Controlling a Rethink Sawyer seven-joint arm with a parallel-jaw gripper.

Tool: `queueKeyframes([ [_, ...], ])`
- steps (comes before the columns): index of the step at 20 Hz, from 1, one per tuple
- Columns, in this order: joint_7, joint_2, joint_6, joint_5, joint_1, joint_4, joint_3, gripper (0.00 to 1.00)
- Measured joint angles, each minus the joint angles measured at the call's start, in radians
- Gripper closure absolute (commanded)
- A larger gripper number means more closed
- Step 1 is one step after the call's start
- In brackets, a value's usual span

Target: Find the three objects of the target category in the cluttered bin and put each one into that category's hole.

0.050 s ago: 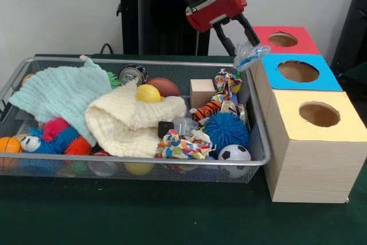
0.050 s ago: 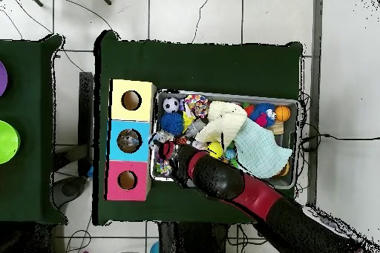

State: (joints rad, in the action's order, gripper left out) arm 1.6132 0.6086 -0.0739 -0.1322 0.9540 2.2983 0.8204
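My gripper [image 1: 246, 49] hangs over the right end of the wire bin [image 1: 143, 62], shut on a crumpled clear plastic piece with blue print [image 1: 251, 55]. The piece sits just left of the blue box [image 1: 328, 82] and below the red box [image 1: 305, 46]. A yellow-topped box [image 1: 298, 136] stands nearest the camera. Each box has a round hole on top. Seen from above, the gripper [image 2: 165, 148] is at the bin's left end beside the blue box [image 2: 116, 140].
The bin holds a mint cloth [image 1: 60, 93], a cream cloth [image 1: 129, 121], a yellow ball [image 1: 148, 93], a can [image 1: 132, 74], a wooden block [image 1: 202, 92], a blue spiky ball [image 1: 226, 132], a soccer ball [image 1: 234, 155] and other toys.
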Motion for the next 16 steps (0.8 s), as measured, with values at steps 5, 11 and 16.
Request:
queueKeyframes([
  [5, 0.025, 0.0, 0.047, 0.0, -0.006, 0.003, 0.02, 1.0],
  [11, 0.06, -0.003, 0.135, 0.0, -0.015, 0.004, 0.031, 1.0],
  [16, 0.08, -0.009, 0.171, 0.0, -0.02, 0.004, 0.038, 1.0],
])
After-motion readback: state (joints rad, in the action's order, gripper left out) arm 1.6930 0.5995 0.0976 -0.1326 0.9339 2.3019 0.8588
